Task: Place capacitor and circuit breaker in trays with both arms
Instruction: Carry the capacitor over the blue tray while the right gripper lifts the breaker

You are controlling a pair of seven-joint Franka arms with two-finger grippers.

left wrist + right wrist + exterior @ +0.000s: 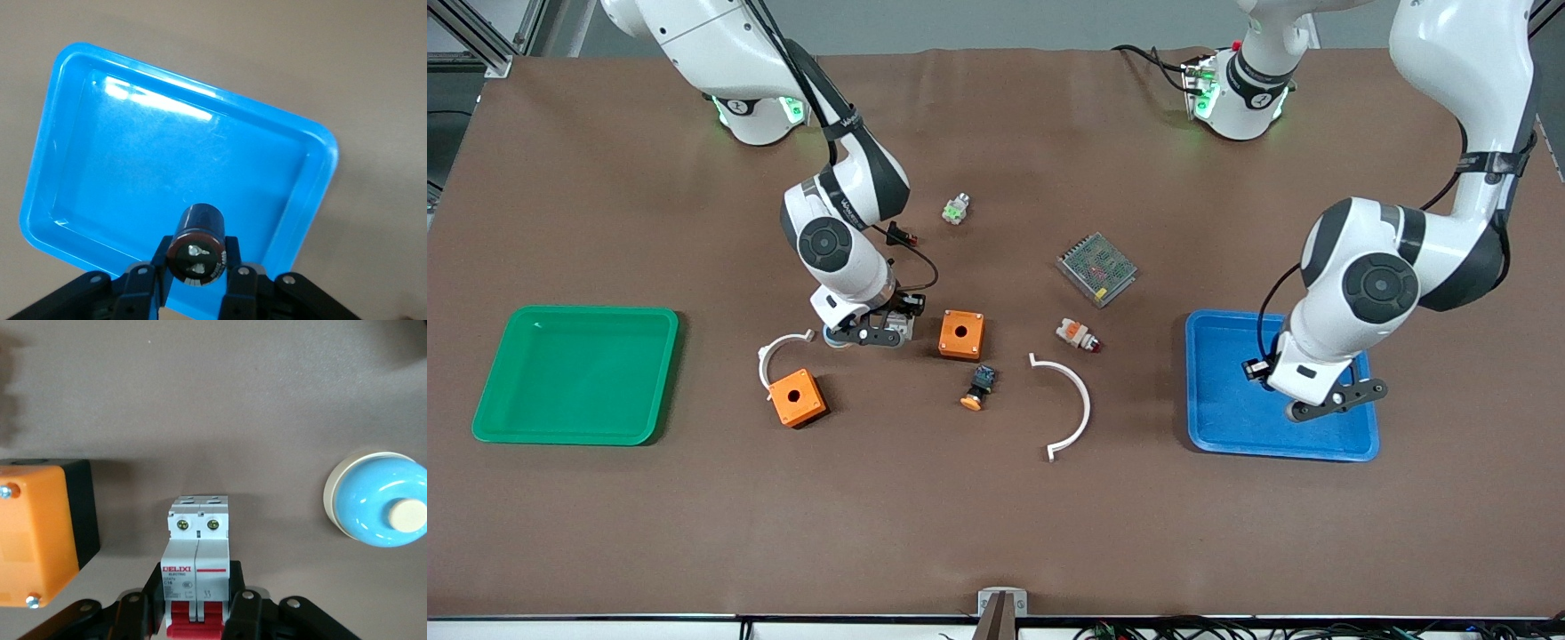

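Note:
My left gripper (1334, 402) hangs over the blue tray (1227, 431), shut on the capacitor (199, 239), a dark cylinder with a silvery-dotted end. In the left wrist view the tray's bare floor (147, 167) lies under the left gripper (197, 259). My right gripper (876, 333) is low at the table's middle, between two orange boxes. Its fingers (245, 613) press both sides of the white circuit breaker (198, 547), red toggles between them. The right gripper (198, 603) holds it at the table surface; I cannot tell whether it is lifted.
A green tray (578, 373) lies toward the right arm's end. Orange boxes (961, 334) (797, 397), a blue-white round part (380, 497), white arcs (1072, 404) (778, 351), an orange-capped push-button (978, 388), a plug-like part (1076, 334) and a mesh-topped box (1096, 268) lie mid-table.

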